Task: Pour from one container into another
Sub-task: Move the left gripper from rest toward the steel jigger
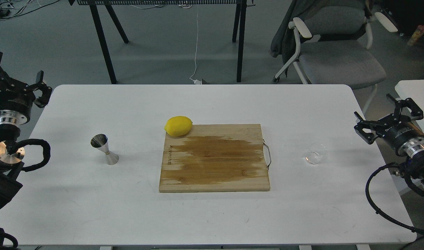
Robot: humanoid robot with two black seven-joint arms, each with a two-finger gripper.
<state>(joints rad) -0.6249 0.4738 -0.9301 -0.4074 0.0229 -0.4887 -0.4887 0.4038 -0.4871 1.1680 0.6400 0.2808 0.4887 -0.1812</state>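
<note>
A small clear glass cup (316, 153) stands upright on the white table (212, 215), to the right of the board. On the left side stands the shiny steel hourglass jigger (104, 149), upright and slightly tilted in view. My left gripper (19, 74) hovers open beyond the table's left edge, far from the jigger. My right gripper (389, 119) is open off the table's right edge, up and to the right of the glass cup, holding nothing.
A wooden cutting board (214, 158) with a dark wet patch and a metal handle lies mid-table. A yellow lemon (178, 125) rests at its back-left corner. A grey chair (337, 52) and black table legs stand behind.
</note>
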